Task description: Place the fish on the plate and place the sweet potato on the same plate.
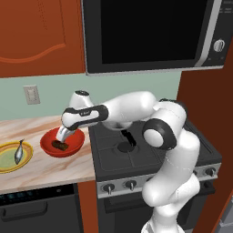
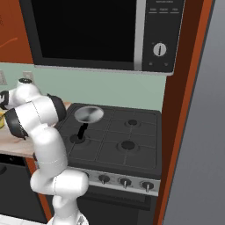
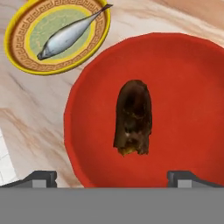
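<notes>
Marble counter (image 1: 50, 168) carries the plate (image 1: 6, 164) and red bowl (image 1: 48, 144).

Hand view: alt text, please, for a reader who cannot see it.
A dark brown sweet potato lies in a red bowl, straight ahead of the open pincer. Beside the bowl, a silver fish already lies on the yellow-rimmed plate.

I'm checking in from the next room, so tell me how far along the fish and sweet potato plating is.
About halfway. Done: the fish lies on the plate. In hand: nothing is gripped; the open gripper hovers over the red bowl, lined up with the sweet potato lying in it. Left: grasp the sweet potato, lift it out and set it on the plate beside the fish.
</notes>
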Robot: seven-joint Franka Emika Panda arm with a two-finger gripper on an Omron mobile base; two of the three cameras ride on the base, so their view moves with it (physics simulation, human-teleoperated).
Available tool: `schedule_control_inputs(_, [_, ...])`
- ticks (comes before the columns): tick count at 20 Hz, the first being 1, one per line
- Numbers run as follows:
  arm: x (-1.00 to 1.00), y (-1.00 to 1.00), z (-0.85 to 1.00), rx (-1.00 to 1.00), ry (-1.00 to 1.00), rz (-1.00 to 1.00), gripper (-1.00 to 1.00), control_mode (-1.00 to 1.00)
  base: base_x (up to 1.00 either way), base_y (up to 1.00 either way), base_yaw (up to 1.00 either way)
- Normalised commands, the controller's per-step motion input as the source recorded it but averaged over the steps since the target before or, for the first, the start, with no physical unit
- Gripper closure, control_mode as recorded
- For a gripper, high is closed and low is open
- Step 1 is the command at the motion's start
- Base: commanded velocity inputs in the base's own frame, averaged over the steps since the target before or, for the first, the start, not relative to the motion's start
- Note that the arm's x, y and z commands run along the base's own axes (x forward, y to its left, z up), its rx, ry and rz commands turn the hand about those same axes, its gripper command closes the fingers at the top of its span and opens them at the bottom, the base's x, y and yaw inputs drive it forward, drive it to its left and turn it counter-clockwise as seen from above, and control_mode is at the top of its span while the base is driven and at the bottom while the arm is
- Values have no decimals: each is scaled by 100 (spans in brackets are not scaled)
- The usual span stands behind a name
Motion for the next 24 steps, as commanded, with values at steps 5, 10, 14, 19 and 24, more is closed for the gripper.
schedule_control_inputs(5, [11, 28, -15, 0, 13, 0, -100, -100, 0, 0, 0])
schedule_control_inputs(10, [15, 4, -14, 0, 3, 0, -100, -100, 0, 0, 0])
schedule_control_inputs(14, [15, 4, -13, -3, 0, 0, -100, -100, 0, 0, 0])
schedule_control_inputs(19, [1, 9, -17, -10, 0, 0, -100, -100, 0, 0, 0])
schedule_control_inputs(24, [0, 10, -16, -8, 0, 0, -100, -100, 0, 0, 0])
